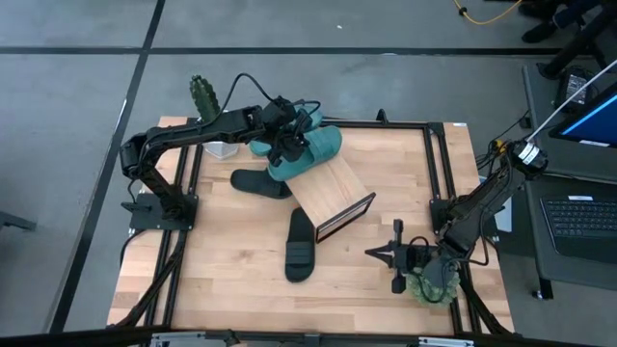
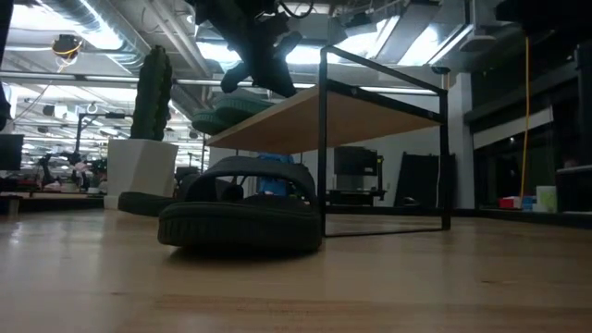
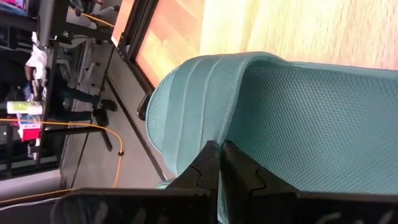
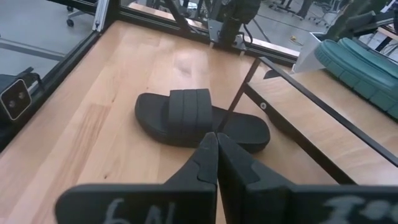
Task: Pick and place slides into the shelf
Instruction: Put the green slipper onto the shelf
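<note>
Left gripper (image 1: 281, 145) is clenched on the strap of a teal slide (image 1: 310, 152) on the shelf's (image 1: 333, 193) high end beside its mate (image 1: 270, 146) — two black slides (image 1: 301, 246) lie on the table (image 1: 222, 270) — while right gripper (image 1: 374, 254), clenched too, waits near the table's edge.

A lab or workshop: exposed ceiling ducts (image 2: 83, 23), a laptop (image 1: 583, 217) beside the framed wooden table (image 1: 231, 260).

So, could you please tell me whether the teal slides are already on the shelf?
Yes, both teal slides lie on the shelf at its far end. The left gripper still holds one by its strap, jaws shut.
</note>
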{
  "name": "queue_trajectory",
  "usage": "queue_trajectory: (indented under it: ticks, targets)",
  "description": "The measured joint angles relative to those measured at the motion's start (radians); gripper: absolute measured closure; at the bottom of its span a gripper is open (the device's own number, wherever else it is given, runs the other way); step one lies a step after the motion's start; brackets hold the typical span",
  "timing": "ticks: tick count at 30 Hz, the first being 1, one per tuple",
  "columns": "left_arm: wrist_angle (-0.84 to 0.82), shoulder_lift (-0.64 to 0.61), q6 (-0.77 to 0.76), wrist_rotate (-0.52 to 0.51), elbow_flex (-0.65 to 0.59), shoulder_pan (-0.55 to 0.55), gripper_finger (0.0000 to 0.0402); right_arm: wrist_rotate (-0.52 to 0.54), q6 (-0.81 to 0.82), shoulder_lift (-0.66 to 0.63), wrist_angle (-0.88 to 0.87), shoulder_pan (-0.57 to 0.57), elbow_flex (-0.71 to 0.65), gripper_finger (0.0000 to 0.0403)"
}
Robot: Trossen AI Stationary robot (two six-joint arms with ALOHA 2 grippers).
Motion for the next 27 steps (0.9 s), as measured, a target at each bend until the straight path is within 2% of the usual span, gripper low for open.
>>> queue_trajectory:
  ticks: [27]
  targets:
    - [-0.015, -0.002, 0.024, -0.057, 0.000, -0.008, 0.0401, 0.000, -0.001, 0.000, 0.000, -0.007, 0.000, 0.0400]
